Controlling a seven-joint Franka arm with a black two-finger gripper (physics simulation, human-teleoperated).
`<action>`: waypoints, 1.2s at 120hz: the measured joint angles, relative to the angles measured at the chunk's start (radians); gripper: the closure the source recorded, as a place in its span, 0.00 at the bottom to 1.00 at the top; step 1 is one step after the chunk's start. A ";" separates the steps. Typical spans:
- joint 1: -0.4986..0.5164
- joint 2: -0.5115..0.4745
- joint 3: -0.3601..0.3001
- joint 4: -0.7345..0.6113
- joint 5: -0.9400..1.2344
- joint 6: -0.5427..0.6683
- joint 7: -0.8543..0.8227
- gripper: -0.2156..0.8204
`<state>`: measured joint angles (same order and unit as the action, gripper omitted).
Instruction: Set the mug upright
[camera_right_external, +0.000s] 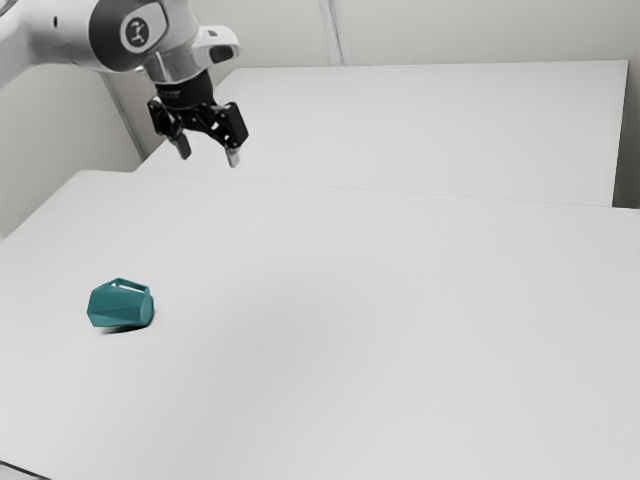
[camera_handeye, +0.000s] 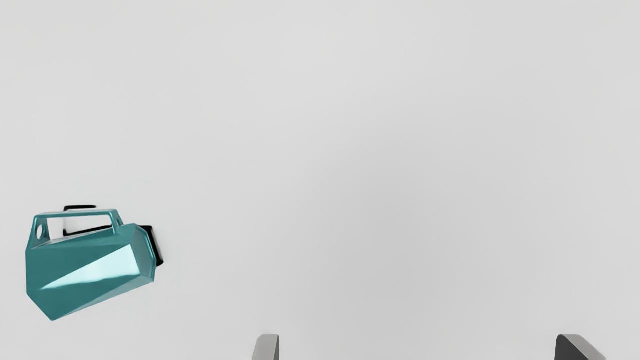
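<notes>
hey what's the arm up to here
Nothing is being handled yet. The teal mug lies on its side on the white table, its closed base facing the exterior view's right. The gripper hangs above the table, open and away from the mug, which is still to be set upright.

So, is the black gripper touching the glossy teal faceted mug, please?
Apart: the exterior view shows the gripper raised well away from the mug, pale tabletop between them.
</notes>
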<state>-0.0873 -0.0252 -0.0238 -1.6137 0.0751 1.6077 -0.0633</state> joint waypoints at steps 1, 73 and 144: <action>0.000 -0.006 0.000 -0.014 -0.001 0.003 -0.001 0.21; 0.459 -0.017 0.004 -0.325 -0.290 0.239 0.371 0.21; 0.790 0.299 0.010 -0.175 -0.463 0.302 0.953 0.21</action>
<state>0.7024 0.2735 -0.0141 -1.7891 -0.3881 1.9094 0.8894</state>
